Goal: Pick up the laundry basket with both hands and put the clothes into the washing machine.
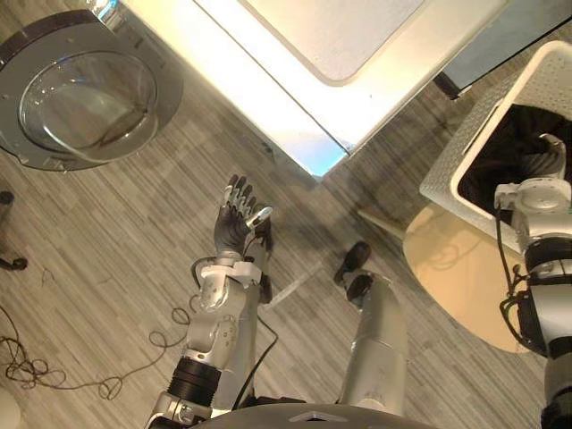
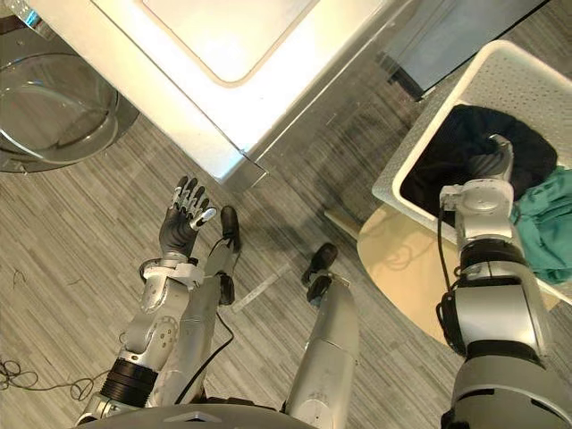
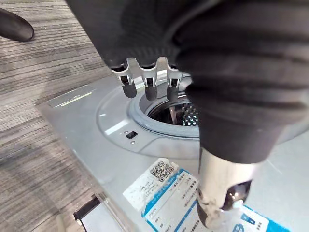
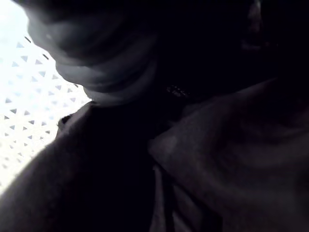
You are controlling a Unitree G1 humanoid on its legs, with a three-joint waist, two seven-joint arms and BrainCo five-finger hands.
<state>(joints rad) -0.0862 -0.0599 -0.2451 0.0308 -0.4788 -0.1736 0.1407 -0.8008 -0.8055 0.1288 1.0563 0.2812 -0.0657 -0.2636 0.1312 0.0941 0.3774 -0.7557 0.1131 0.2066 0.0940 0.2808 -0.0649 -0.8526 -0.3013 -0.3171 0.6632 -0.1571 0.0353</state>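
Two lots of cloth lie in the laundry basket [image 1: 444,170]: a dark heap [image 2: 465,143] and a teal piece [image 2: 547,223] hanging at the rim. The basket stands on a round wooden table [image 1: 447,259] at the robot's right, well apart from the washing machine [image 1: 295,98] and its open door [image 1: 85,94].

Our right hand [image 2: 497,159] is sunk in the dark heap, and we cannot tell whether it has closed on anything (its wrist view gives us dim folds against the perforated wall). Our left hand [image 1: 234,223] hovers above the floor beside the machine, spread and holding nothing.

We judge the clothes soft, light and limp, apt to trail. The basket looks stiff and light but bulky. We would take it by opposite rims, one hand to each side, and keep it level so the teal piece does not slide off.
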